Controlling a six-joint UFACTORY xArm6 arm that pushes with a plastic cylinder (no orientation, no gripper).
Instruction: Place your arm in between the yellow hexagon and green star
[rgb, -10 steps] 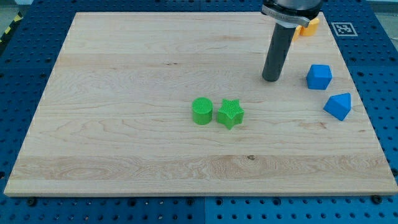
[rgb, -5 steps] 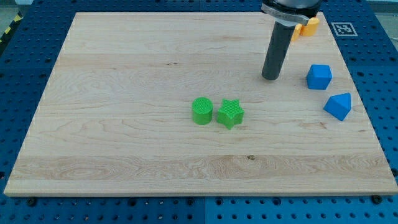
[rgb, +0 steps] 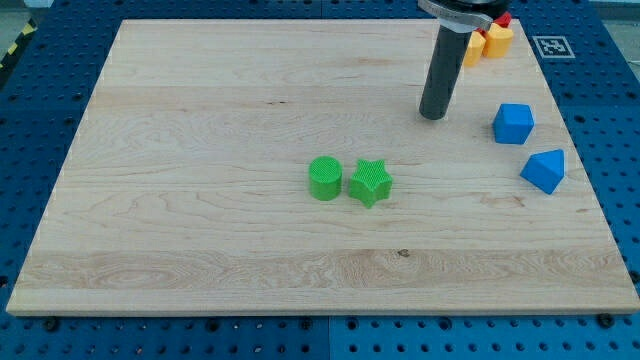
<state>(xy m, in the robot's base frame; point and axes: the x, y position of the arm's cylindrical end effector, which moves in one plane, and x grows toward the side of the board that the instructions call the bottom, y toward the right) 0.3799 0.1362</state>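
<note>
The green star (rgb: 370, 182) lies near the board's middle, close to a green cylinder (rgb: 325, 178) on its left. A yellow block (rgb: 472, 48) sits at the view's top right, partly hidden behind my rod; its shape cannot be made out. My tip (rgb: 433, 114) rests on the board between the two, up and to the right of the green star and below-left of the yellow block, closer to the yellow block.
An orange block (rgb: 497, 40) and a sliver of a red block (rgb: 503, 20) sit at the top right edge next to the yellow one. A blue cube (rgb: 513, 123) and a blue wedge-like block (rgb: 544, 170) lie right of my tip.
My tip has slid slightly toward the view's top. More of the yellow block and a red block now show beside the rod. The blocks have not moved.
</note>
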